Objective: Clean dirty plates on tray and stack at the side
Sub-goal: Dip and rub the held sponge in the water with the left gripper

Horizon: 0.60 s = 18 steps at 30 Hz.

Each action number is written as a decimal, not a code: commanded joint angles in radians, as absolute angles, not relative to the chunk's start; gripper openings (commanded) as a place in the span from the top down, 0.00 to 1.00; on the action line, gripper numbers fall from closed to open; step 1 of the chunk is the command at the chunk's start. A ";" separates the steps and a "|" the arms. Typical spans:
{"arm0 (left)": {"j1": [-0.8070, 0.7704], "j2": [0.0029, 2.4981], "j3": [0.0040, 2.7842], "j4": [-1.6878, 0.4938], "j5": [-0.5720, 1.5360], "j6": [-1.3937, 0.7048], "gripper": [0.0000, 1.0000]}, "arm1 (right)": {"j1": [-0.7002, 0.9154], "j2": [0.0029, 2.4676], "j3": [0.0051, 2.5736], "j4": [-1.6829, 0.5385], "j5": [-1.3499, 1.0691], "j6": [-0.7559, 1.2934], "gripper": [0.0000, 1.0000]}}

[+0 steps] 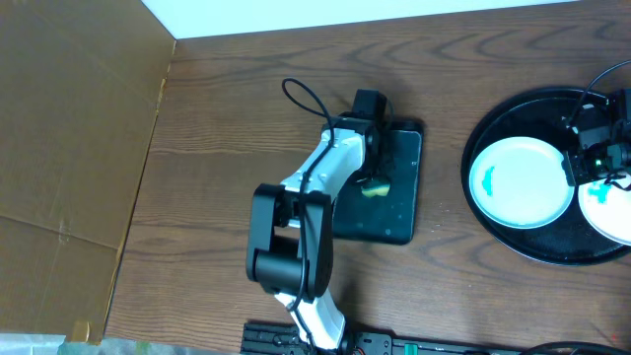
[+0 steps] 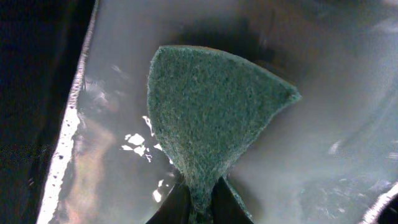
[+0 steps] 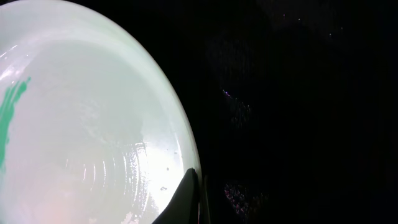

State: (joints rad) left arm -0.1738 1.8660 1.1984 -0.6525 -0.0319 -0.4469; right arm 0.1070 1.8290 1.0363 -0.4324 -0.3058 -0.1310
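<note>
Little is done so far: no stack stands at the side, and both dirty plates (image 1: 520, 180) in view lie in the round tray (image 1: 493, 118) at the bench's (image 1: 217, 118) right edge, each bearing a teal smear (image 3: 13, 102). The left pincer (image 2: 202, 202) is clamped on the green sponge (image 2: 211, 118) over the small rectangular tray (image 1: 404, 212) mid-bench. The right pincer (image 3: 194, 196) is closed at the left plate's rim. Bare wood between the trays offers stacking room.

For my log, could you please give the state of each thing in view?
left tool, shut on sponge
sponge, pinched, over small tray
right tool, shut on left plate's rim
left plate, smeared teal, on round tray
right plate, smeared teal, on round tray, partly cropped
</note>
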 commanded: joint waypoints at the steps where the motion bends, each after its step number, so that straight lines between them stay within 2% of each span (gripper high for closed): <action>1: -0.170 1.741 1.189 -0.662 -0.017 -0.441 0.93 | 0.112 1.837 1.029 -0.426 -0.296 -0.124 0.99; 8: -0.170 1.543 1.188 -0.667 0.090 -0.442 0.93 | 0.113 1.837 1.029 -0.412 -0.296 -0.105 0.99; 14: -0.181 1.538 1.188 -0.699 0.186 -0.462 0.93 | 0.113 1.837 1.029 -0.412 -0.296 -0.089 0.99; 18: -0.246 1.541 1.187 -0.691 0.258 -0.470 0.93 | 0.113 1.837 1.029 -0.411 -0.296 -0.083 0.99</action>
State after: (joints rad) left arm -0.2016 1.5414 1.1858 -0.6971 0.1741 -0.4526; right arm 0.1070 1.8290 1.0363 -0.4175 -0.3054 -0.1062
